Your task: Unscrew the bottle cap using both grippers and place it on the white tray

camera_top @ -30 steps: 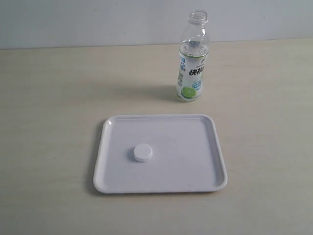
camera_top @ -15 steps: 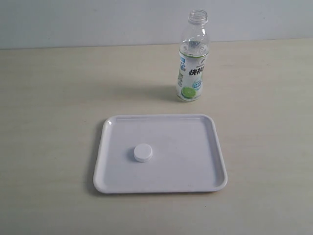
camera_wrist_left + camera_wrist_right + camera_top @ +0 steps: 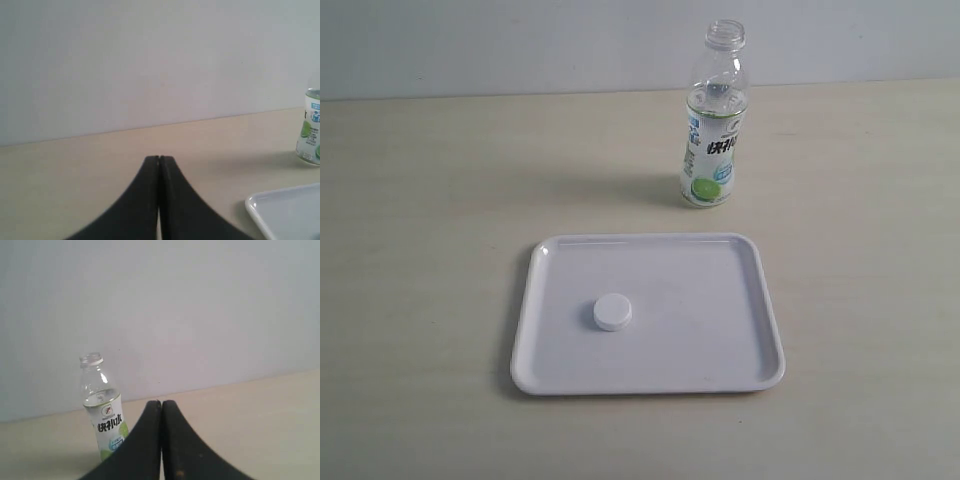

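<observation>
Nothing has shifted: the small round white ribbed plastic cap (image 3: 613, 313) lies on the flat white plastic tray (image 3: 720, 350), with the clear plastic bottle (image 3: 712, 120) standing open behind it. The left tool (image 3: 159, 160) and right tool (image 3: 161, 404) are pressed together, empty; the job looks finished.

Supporting surface: desk (image 3: 420, 180), pale beige, matte, with faint grain running left to right in the exterior view. Two items directly on it.

Item 1: white tray (image 3: 523, 330). Flat on the desk, near the front centre. Rounded corners, low raised rim, long sides parallel to the desk's far edge.

Item 2: bottle (image 3: 712, 150). Upright on the desk beyond the tray's far right corner, near the rim but clear of it. Clear plastic, neck open, white-green label with a lime and blue characters turned toward the exterior camera. Soft shadow cast leftward across the desk.
</observation>
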Robot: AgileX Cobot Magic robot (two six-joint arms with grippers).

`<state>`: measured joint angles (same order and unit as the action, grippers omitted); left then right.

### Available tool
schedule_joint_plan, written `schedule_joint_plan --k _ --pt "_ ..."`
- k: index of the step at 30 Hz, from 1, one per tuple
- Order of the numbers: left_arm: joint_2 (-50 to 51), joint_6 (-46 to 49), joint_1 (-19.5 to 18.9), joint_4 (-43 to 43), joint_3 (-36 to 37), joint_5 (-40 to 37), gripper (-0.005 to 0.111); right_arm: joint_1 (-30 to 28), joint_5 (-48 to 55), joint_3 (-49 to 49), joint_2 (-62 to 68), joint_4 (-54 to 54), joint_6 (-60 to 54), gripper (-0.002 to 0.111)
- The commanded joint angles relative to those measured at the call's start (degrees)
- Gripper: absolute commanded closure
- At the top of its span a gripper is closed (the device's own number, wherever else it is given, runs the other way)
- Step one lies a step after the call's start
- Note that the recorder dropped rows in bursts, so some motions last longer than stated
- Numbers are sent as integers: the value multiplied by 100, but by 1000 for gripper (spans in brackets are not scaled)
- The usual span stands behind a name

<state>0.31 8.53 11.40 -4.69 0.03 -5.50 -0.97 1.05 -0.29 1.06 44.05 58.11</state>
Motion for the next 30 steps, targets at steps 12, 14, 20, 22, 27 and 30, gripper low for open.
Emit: schedule_joint_plan --k 12,14,20,22,27,30 --pt "-31 -44 -10 9 -3 14 107 -35 232 29 -41 -3513 -4114 108" --pt "-31 -44 -10 9 -3 14 107 -35 232 29 -41 -3513 -4103 108" --pt "-31 -44 -10 9 -3 14 107 -35 232 29 -41 -3513 -4103 108" --pt "-31 -44 -10 9 -3 14 107 -35 232 29 -41 -3513 -4103 108" --pt "-31 -44 -10 9 -3 14 107 -35 232 29 -41 -3513 -4091 108" --pt "-31 -44 -10 9 -3 14 107 -35 232 29 -41 -3513 -4091 108"
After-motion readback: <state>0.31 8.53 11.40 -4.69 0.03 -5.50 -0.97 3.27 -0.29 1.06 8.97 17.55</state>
